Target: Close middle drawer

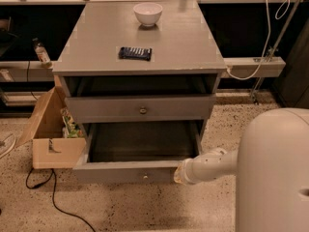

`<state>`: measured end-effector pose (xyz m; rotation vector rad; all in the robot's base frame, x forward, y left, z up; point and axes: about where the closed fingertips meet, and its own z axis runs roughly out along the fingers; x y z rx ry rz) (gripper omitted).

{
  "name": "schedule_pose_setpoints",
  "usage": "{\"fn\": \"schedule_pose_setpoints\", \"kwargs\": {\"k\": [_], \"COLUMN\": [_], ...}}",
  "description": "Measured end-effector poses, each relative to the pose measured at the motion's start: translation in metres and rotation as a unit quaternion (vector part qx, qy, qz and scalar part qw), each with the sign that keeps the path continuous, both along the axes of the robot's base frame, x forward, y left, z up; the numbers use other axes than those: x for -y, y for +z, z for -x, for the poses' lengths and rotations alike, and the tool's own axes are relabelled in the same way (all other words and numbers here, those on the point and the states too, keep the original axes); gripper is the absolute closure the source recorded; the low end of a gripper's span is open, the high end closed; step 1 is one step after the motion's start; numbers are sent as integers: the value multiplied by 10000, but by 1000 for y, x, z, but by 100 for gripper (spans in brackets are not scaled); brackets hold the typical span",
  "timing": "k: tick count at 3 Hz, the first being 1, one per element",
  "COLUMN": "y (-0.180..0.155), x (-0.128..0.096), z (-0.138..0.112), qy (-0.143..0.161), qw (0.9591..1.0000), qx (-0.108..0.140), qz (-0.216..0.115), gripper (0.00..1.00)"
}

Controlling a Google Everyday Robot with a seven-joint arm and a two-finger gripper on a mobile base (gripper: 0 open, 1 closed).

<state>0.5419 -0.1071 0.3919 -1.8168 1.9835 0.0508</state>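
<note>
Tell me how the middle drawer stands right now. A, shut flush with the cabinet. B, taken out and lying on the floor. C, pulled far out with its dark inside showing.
C: the middle drawer juts well out below the brass-knob drawer, with its dark interior open to view. The gripper sits at the right end of the middle drawer's front.

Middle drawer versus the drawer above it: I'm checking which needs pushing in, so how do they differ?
The middle drawer is pulled far out, its dark interior open to view; the upper drawer sits nearly in. The middle drawer's front is low, the upper drawer's taller. The gripper is at the right end of the middle drawer's front, away from the upper drawer. Both are grey with one centre knob.
</note>
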Motion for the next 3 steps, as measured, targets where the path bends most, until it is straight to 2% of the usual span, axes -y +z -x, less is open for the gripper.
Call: {"fn": "schedule_pose_setpoints", "kwargs": {"k": [1, 2, 3], "y": [0, -7, -7], "x": [0, 0, 6], "z": [0, -9, -28], "qy": [0, 66, 69], "qw": [10000, 9995, 9972], "qx": [0, 68, 128], "qz": [0, -285, -735], "gripper": [100, 100, 100]}}
